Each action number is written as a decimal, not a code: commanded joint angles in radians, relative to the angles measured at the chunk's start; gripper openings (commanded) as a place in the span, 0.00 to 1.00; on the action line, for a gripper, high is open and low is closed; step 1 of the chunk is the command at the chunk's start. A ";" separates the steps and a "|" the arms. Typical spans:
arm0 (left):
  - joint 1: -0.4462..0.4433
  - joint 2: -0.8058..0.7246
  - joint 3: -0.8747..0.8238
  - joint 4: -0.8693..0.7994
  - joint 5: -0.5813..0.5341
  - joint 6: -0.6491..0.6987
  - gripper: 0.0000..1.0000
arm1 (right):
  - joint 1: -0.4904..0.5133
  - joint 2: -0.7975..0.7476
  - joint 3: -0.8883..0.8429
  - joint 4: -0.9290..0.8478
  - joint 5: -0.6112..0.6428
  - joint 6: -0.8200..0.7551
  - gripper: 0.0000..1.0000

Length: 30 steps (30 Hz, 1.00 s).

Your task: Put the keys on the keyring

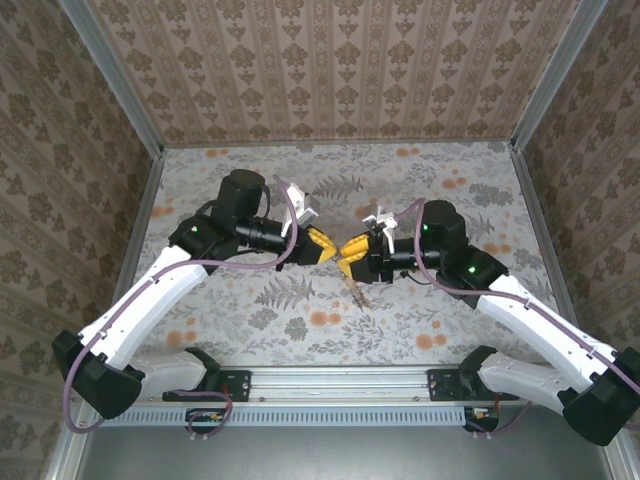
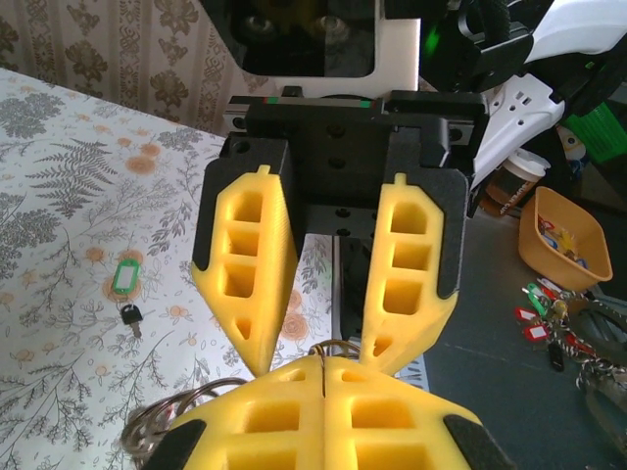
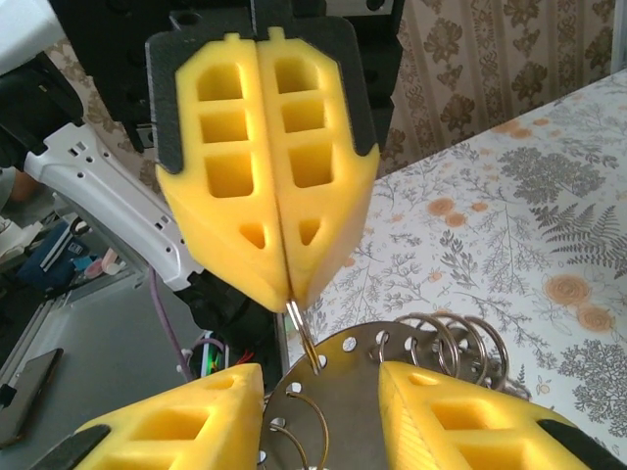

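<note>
Judged threading stage: left gripper [image 3: 288, 297] clamped on thin wire keyring [image 3: 303, 335]; right gripper [image 3: 318, 368] jaws apart, hold unconfirmed. Next: right gripper closes, then left opens.

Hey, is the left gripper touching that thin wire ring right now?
Touching. The right wrist view shows the left gripper, jaws shut, pinching the wire ring at their tip.

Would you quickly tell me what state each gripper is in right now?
Left gripper: shut on a thin wire ring.
Right gripper: fingers apart beside the metal disc; grip cannot be told.
</note>
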 commanded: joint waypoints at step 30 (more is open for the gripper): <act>0.042 -0.064 -0.039 0.080 0.030 -0.077 0.22 | -0.001 -0.036 -0.011 0.158 0.018 0.059 0.00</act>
